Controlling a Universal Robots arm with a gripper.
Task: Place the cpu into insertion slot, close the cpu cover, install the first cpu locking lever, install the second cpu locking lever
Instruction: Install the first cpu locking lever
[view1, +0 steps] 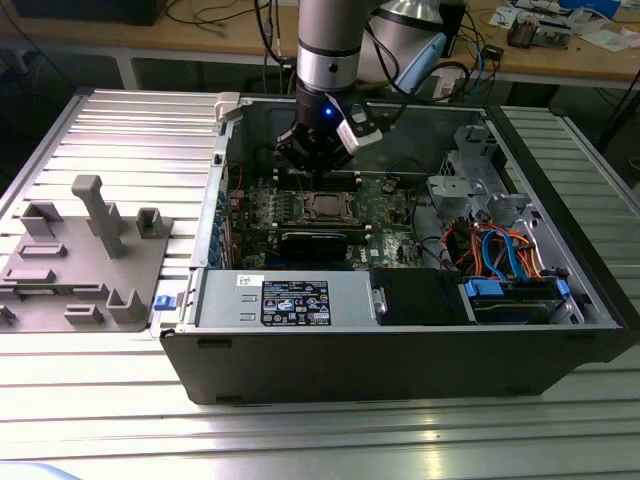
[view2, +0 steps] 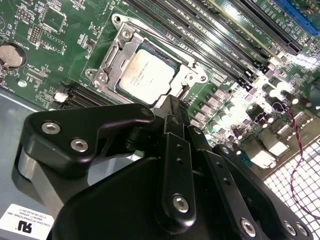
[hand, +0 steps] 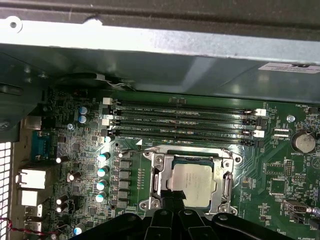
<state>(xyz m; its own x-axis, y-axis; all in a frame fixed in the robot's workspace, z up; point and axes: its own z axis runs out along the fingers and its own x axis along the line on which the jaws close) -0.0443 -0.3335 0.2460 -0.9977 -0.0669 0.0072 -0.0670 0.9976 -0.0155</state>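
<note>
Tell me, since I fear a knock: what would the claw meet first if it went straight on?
Most likely the chip seated under its metal cover frame; the claw points at its near edge, though depth is unclear.

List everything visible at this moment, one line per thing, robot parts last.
Flat square chip with dull silver metal top: 1, silver, seated in the socket on the green circuit board.
Thin silvery metal frame plate: 1, silver, lying down around the chip.
Green circuit board: 1, green, on the floor of the open computer case.
Long black memory slots: several, black, beside the socket.
Open black computer case: 1, black and grey, on the ribbed metal table.
Grey plastic fixture: 1, grey, on the table at the exterior view's left.
Ribbed metal table: 1, silver.
Black gripper: 1, black, fingertips together at the chip's edge.
</note>
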